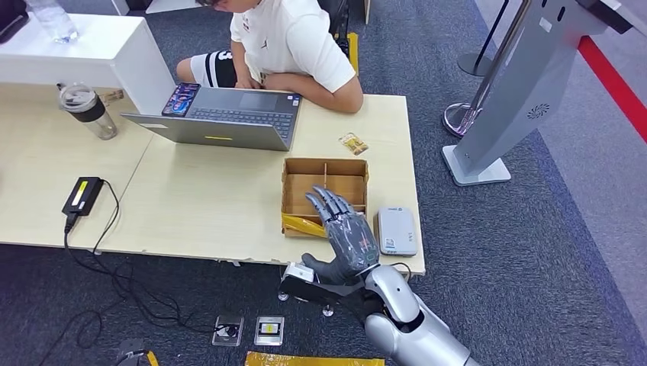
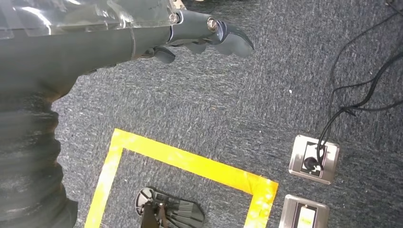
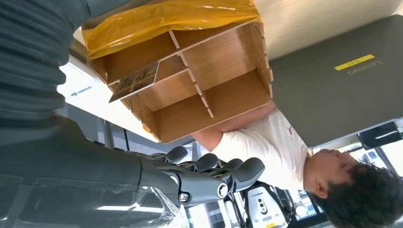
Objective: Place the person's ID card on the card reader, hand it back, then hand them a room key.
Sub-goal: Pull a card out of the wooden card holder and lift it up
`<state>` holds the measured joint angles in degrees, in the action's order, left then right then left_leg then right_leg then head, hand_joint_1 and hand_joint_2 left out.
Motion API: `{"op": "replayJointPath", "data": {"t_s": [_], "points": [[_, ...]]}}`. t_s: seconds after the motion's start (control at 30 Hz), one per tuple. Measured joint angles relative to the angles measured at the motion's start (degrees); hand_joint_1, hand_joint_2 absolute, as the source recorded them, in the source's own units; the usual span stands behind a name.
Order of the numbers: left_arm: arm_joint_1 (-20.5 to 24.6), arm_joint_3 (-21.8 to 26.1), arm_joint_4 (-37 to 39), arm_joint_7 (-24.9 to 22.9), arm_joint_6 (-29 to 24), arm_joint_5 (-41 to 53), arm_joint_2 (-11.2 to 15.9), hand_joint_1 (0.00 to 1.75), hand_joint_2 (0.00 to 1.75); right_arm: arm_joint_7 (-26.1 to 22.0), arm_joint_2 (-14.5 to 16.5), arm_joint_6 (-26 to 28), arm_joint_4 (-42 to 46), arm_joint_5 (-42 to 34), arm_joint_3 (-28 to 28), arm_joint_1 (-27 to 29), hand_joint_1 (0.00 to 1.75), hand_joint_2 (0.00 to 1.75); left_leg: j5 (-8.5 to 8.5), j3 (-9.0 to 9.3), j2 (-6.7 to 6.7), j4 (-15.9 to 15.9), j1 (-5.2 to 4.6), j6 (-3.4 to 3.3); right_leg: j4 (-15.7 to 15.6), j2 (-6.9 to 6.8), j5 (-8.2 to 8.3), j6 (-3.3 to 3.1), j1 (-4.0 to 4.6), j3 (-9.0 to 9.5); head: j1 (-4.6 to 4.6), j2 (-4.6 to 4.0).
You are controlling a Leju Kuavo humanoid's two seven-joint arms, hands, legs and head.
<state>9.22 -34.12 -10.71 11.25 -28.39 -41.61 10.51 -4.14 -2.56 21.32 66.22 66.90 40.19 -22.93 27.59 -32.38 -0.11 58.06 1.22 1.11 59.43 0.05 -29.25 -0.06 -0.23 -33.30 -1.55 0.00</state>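
My right hand (image 1: 342,232) hovers with fingers stretched out and apart over the near edge of an open wooden box (image 1: 324,187) with dividers, holding nothing. In the right wrist view the hand (image 3: 199,176) is in front of the box (image 3: 209,80), where a card (image 3: 135,81) leans in one compartment. The white card reader (image 1: 397,230) lies just right of the hand on the table. A small gold-patterned card (image 1: 353,142) lies beyond the box, near the person (image 1: 290,46). My left hand (image 2: 199,35) hangs over the carpet, fingers loosely spread, empty.
A grey laptop (image 1: 221,118) stands open before the seated person. A black adapter (image 1: 82,194) with a cable and a tumbler (image 1: 88,109) sit at the table's left. A grey kiosk stand (image 1: 503,99) is on the floor at the right. Yellow tape (image 2: 190,164) marks the carpet.
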Motion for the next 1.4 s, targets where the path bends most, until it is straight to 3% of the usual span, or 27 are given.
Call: {"op": "replayJointPath", "data": {"t_s": [0.77, 1.2, 1.33, 1.4], "points": [[-0.03, 0.92, 0.02, -0.71, -0.31, 0.25, -0.15, 0.00, 1.75, 5.87, 0.42, -3.14, -5.88, 0.58, -1.99, -3.01, 0.01, 1.75, 0.00, -0.01, 0.00, 0.00, 0.00, 0.00, 0.00, 0.00, 0.00, 0.00, 0.00, -0.01, 0.00, 0.00], [-0.03, 0.90, 0.02, -1.09, 0.18, 1.21, 0.11, 0.00, 1.75, 7.14, 0.42, -2.53, -8.47, 0.43, -2.80, -3.91, 0.69, 1.75, 0.00, 0.00, 0.00, 0.00, 0.00, 0.00, 0.00, 0.00, 0.00, 0.00, 0.00, -0.01, 0.00, 0.00], [-0.03, 0.90, 0.02, -1.09, 0.35, 1.44, 0.14, 0.00, 1.75, 7.48, 0.42, -2.49, -9.03, 0.36, -2.93, -3.97, 0.71, 1.75, 0.00, 0.00, 0.00, 0.00, 0.00, 0.00, 0.00, 0.00, 0.00, 0.00, 0.00, -0.01, 0.00, 0.00], [-0.03, 0.90, 0.02, -1.10, 0.42, 1.49, 0.14, 0.00, 1.75, 7.58, 0.42, -2.47, -9.25, 0.29, -2.98, -3.99, 0.82, 1.75, 0.00, 0.00, 0.00, 0.00, 0.00, 0.00, 0.00, 0.00, 0.00, 0.00, 0.00, -0.01, 0.00, 0.00]]}}
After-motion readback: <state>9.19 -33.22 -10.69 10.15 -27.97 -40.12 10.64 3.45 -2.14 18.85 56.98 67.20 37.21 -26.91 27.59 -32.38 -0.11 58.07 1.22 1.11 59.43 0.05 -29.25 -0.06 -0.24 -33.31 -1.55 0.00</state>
